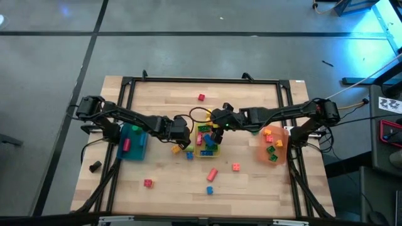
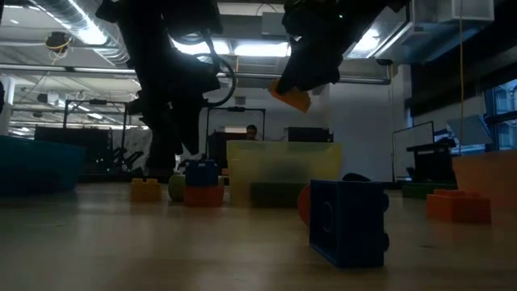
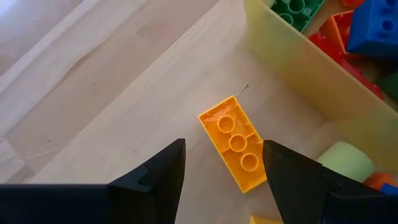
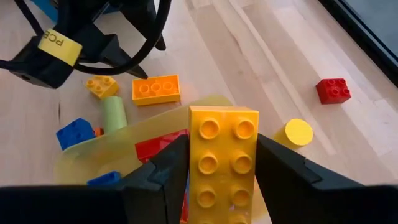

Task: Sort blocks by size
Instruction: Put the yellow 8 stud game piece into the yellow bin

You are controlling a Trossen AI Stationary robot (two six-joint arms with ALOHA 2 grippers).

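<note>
On the pale wooden table point(image 1: 251, 182), loose blocks lie scattered: a blue one point(image 2: 349, 222) nearest the low camera, pink and red ones farther out. Mid-table, the left gripper point(image 3: 224, 165) hangs open over an orange block point(image 3: 234, 142) beside the yellow bin point(image 1: 205, 152), while the right gripper point(image 4: 222, 163) clamps a yellow block point(image 4: 222, 158) above that bin. Beyond lies grey floor point(image 1: 188, 37), and a workshop with ceiling lights.
</note>
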